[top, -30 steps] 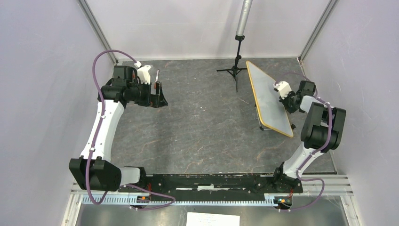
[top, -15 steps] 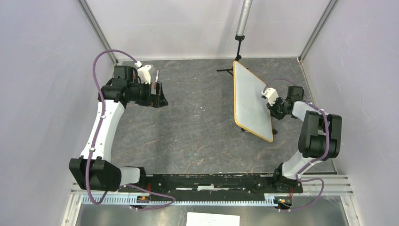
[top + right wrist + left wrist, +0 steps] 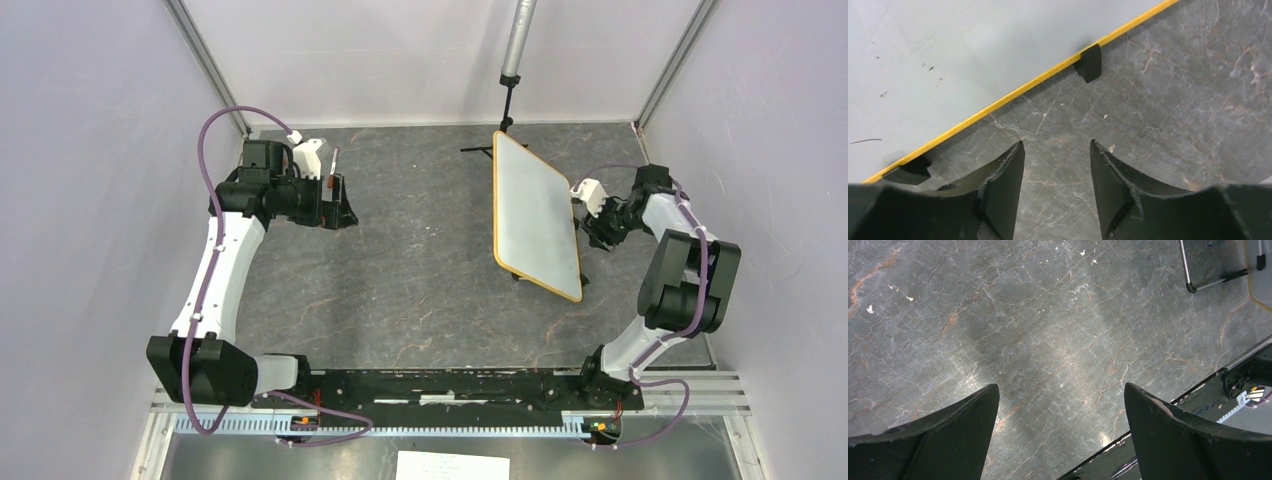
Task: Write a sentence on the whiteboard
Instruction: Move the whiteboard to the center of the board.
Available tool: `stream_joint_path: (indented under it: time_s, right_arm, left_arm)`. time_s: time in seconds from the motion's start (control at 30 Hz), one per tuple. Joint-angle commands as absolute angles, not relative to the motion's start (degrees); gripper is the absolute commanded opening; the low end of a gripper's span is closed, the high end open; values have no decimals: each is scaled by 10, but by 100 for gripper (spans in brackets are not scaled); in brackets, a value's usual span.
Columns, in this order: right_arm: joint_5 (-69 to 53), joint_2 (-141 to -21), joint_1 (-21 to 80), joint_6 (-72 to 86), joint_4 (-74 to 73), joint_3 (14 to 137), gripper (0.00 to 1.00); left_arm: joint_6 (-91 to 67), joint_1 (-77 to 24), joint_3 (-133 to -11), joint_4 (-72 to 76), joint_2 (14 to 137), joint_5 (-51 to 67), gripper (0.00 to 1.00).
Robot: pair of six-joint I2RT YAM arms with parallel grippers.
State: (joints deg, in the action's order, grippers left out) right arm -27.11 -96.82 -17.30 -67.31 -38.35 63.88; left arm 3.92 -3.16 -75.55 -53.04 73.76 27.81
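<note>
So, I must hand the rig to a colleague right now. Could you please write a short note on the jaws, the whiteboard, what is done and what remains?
Left gripper: jaws wide open, empty, over the bare table, well away from the board.
Right gripper: jaws open, empty, beside the whiteboard, close to its yellow rim and black clip, not touching them.
Whiteboard: on the right part of the table, white face visible from above, with only a few tiny dark specks.
Done: no words are on the board.
Left: the whole sentence. No marker shows in any view, so one must be found first.
</note>
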Motion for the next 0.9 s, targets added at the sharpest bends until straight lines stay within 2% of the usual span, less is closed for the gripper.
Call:
stream_joint_path:
  time_s: [0.0,0.1,0.23,0.63,0.87]
  right_arm:
    - [-295,-1001,-162,-805,-432,687,59]
    - [-309,-1011,-155,-861,-430,685,61]
    - [-314,-1029,-148,-927,-430,686,58]
    - [-330,-1136,-140,-987,-482,795,53]
    - [-339,-1162,-117,-1032,-531,812,45]
  left_arm:
    - [30,-35,-753,-515,724,297,100]
    - [29,-35,-755,-514,726,296,100]
    - [30,-34,-754,-514,724,295,100]
    - [34,-35,-749,-514,731,293,100]
    - [31,-35,-747,-515,741,289,100]
